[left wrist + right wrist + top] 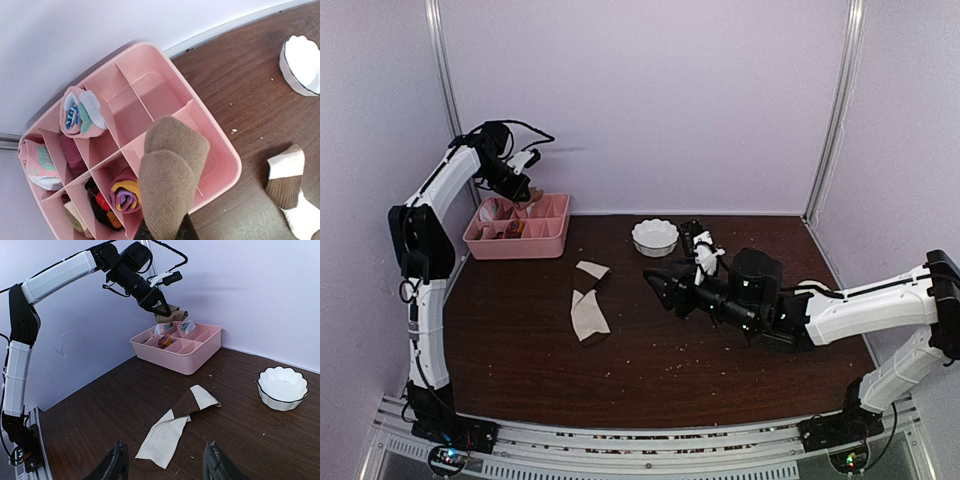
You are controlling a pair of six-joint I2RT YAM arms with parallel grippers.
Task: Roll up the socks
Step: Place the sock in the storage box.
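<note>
The plain tan-brown sock [172, 180], folded into a thick bundle, hangs from my left gripper [523, 188], which is shut on it above the pink divided tray [222, 150] at the back left. In the right wrist view the same sock [170, 316] dangles just over the tray's compartments. The cream-beige sock [588, 305] with a dark brown band lies flat and slightly twisted on the dark table; it also shows as the cream sock [180, 425] in the right wrist view. My right gripper [165, 465] hovers low beside it, to its right, open, with nothing between its fingers.
Several rolled socks [80, 112] fill the tray's left compartments, one a yellow-purple roll [125, 195]. A white scalloped bowl [655, 237] stands at the back centre, right of the tray [515, 247]. Walls close in the back and both sides.
</note>
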